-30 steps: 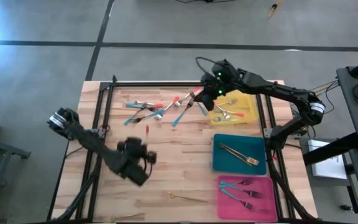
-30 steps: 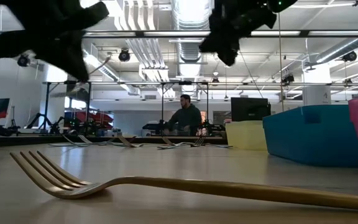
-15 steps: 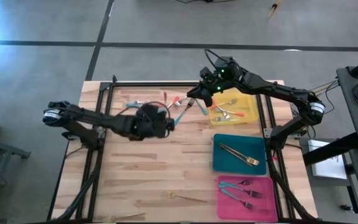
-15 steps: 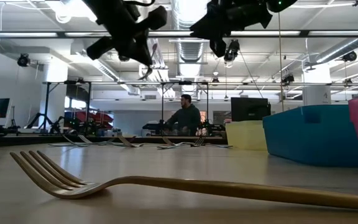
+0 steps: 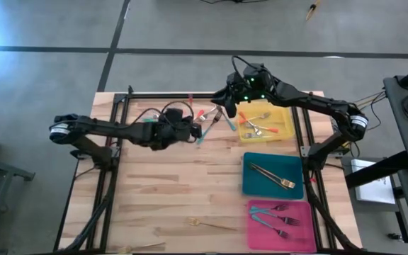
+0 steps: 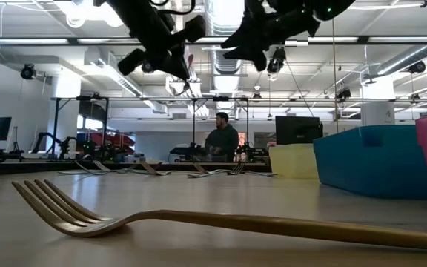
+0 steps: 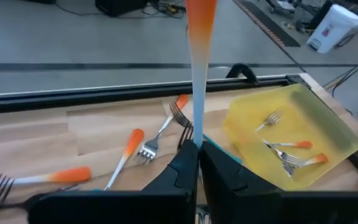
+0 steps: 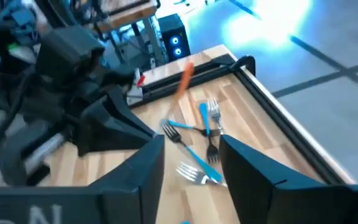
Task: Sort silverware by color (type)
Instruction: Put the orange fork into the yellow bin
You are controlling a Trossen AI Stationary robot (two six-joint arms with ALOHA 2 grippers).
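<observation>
A robotics lab: exposed ceiling ducts (image 6: 228, 18), a monitor (image 6: 298, 130), a seated person (image 6: 222, 139) (far behind the table).

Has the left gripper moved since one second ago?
Yes. The left gripper went from mid-table up toward the yellow tray, shut on an orange-handled fork.

The scene is brightly and evenly lit by ceiling lights (image 6: 228, 15). A blue-white glare (image 8: 272, 25) is seen beyond the right gripper (image 8: 188, 163). The red-orange handle (image 7: 199, 56) clamped in the left gripper (image 7: 199, 163) is rendered blurred.

Wooden table (image 5: 183, 191) (matt), glossy forks (image 7: 157, 134)
</observation>
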